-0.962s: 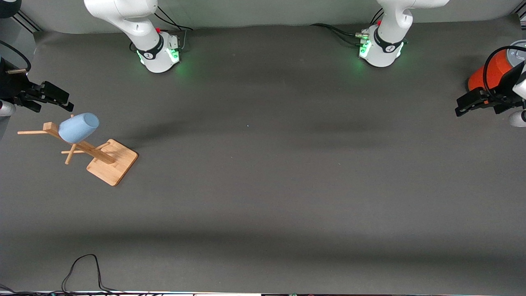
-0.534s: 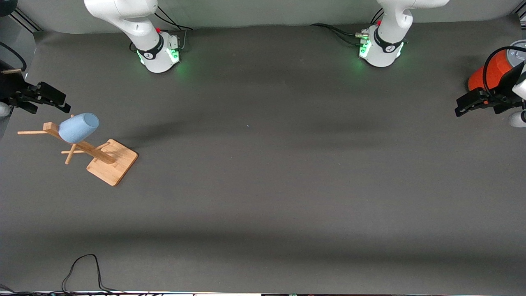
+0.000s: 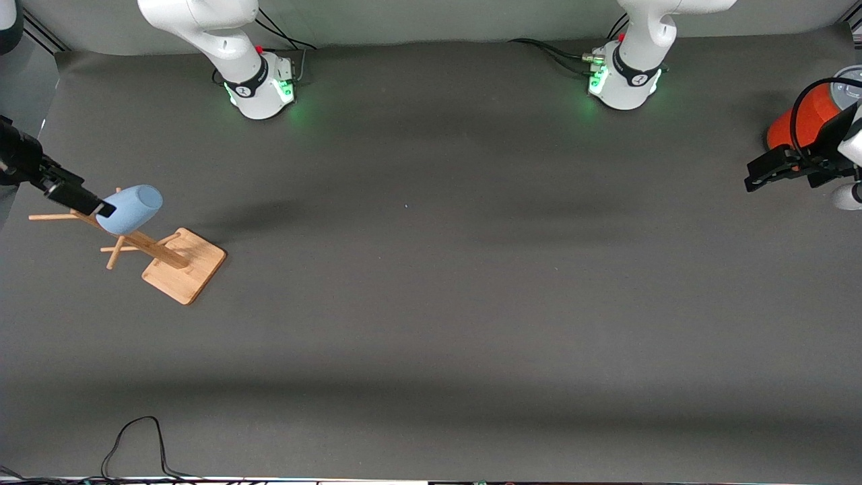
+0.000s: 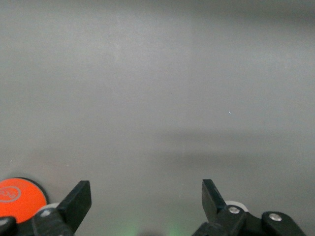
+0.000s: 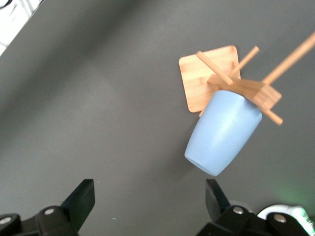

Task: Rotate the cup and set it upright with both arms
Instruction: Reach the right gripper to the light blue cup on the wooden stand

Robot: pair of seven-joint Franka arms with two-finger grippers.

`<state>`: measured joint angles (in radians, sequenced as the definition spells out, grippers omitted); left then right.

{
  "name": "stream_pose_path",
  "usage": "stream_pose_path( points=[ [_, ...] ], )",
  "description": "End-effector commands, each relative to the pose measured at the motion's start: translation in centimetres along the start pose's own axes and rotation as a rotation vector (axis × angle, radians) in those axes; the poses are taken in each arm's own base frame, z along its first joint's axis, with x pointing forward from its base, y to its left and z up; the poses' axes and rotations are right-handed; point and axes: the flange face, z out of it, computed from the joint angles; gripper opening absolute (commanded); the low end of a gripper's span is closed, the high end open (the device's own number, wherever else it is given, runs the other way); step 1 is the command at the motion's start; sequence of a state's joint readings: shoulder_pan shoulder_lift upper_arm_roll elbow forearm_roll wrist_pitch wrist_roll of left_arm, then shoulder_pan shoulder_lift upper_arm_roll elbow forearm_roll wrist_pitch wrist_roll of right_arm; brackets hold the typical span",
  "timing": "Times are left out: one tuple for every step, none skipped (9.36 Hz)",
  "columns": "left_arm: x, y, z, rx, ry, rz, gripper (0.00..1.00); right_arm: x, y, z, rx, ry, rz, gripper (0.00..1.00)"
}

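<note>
Cup (image 3: 130, 209) hangs mouth-down on the wooden rack (image 3: 183, 264) at the right arm's end, untouched: right gripper (image 5: 147, 196) hovers above it, fingers spread and empty, while left gripper (image 4: 146, 197) waits wide open by the orange can (image 3: 801, 121).

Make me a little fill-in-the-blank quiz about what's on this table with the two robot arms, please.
1. The light-blue cup hangs on a peg of a ____ rack.
2. The right gripper is over the cup with its fingers ____.
3. The left gripper waits beside an ____ can.

Missing words: wooden; open; orange
</note>
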<state>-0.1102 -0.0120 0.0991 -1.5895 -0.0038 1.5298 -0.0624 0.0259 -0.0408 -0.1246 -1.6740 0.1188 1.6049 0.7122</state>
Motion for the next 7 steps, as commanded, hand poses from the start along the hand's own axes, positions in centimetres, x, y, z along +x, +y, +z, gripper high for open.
stream_pose_path(
  points=[
    [0.0, 0.1, -0.3, -0.009, -0.005, -0.003, 1.0, 3.0, 2.7, 0.6, 0.04, -0.072, 0.151, 1.0],
    [0.0, 0.1, -0.3, -0.011, -0.004, 0.0, 1.0, 3.7, 3.1, 2.1, 0.047, -0.115, 0.179, 1.0],
    [0.0, 0.6, -0.3, -0.009, -0.001, 0.0, 1.0, 4.9, 4.5, 3.4, 0.03, -0.139, 0.245, 1.0],
    [0.0, 0.7, -0.3, -0.009, -0.002, 0.0, 1.0, 5.1, 5.6, 5.7, -0.001, -0.178, 0.28, 1.0],
    [0.1, 0.6, -0.2, -0.009, -0.004, -0.002, 1.0, 5.6, 6.7, 7.0, -0.013, -0.204, 0.351, 1.0],
    [0.1, 0.8, -0.2, -0.01, -0.004, 0.001, 1.0, 5.9, 7.1, 7.6, -0.019, -0.217, 0.372, 1.0],
    [0.1, 0.8, -0.2, -0.01, -0.005, 0.001, 1.0, 6.3, 7.9, 8.6, -0.033, -0.235, 0.4, 1.0]
  ],
)
